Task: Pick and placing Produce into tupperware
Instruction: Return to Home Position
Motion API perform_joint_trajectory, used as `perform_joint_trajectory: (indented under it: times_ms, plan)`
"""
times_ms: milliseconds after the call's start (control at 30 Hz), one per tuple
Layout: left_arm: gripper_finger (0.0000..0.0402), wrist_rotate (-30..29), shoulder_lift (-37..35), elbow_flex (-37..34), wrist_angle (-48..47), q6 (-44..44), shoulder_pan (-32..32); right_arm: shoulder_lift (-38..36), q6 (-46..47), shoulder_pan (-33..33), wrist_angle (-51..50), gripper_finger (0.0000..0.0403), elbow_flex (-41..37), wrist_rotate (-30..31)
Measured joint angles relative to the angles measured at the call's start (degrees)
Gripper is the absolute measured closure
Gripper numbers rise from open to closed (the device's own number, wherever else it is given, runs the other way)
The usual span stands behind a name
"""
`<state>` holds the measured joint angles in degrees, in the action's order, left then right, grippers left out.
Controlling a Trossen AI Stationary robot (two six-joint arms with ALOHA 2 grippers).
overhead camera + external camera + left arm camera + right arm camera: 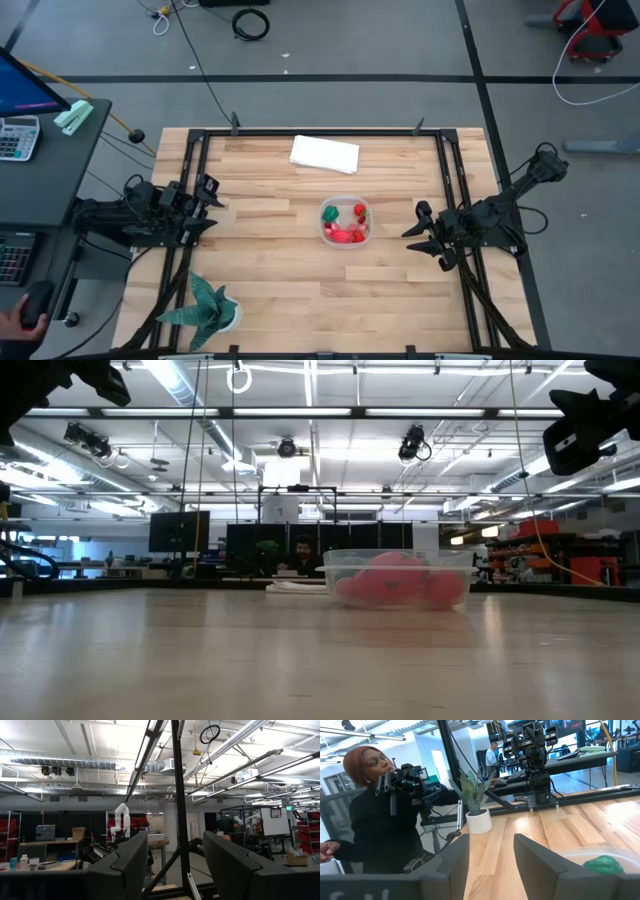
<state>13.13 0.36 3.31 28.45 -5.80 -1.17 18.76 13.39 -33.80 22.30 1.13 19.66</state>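
Observation:
The clear tupperware stands on the table's middle, a little right of centre, with the produce inside it: red and pink pieces and one green piece. In the low view the tupperware shows with pink-red pieces inside. In the right wrist view its rim and the green piece show. My left gripper is open and empty at the table's left side. My right gripper is open and empty, right of the tupperware.
A white folded cloth lies near the far edge. A spiky teal-green plant in a white pot stands at the near left corner. A person stands beyond the table's left side. Black frame rails run along the table's sides.

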Motion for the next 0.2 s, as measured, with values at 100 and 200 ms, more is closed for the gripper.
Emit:
perform_joint_trajectory:
  times_ms: [100,200]
  plan:
    - [0.021,0.0,0.0,0.0,0.0,0.0,0.0,0.0,0.0,0.0,-0.02,0.0241,0.0,-0.01]
    - [0.0211,0.0,0.0,0.0,0.0,0.0,0.0,-0.01,0.0,0.0,0.0,0.0241,0.0,0.0]
